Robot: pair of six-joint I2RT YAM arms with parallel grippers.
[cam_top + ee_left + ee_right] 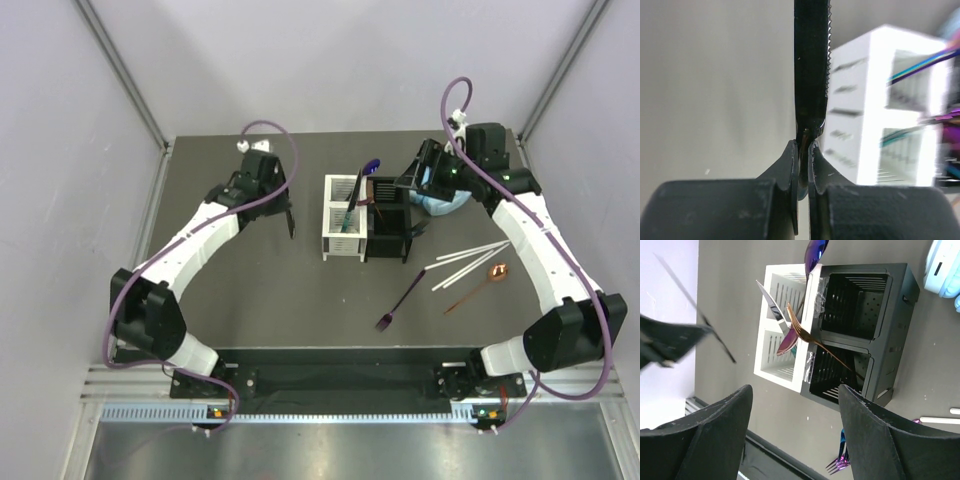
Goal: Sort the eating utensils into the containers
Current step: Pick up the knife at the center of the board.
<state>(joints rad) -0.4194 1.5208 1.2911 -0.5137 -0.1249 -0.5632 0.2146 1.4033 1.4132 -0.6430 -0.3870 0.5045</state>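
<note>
On the surface, nearest the arm bases, a purple fork, a copper spoon and white sticks lie loose, right of centre. Farther back, the white caddy and the black caddy stand side by side, touching, with cutlery standing in both. The left gripper, left of the white caddy, is closed on a black serrated knife. The right gripper hangs above the caddies, jaws wide, holding nothing. Light-blue headphones lie beyond the black caddy's right side.
</note>
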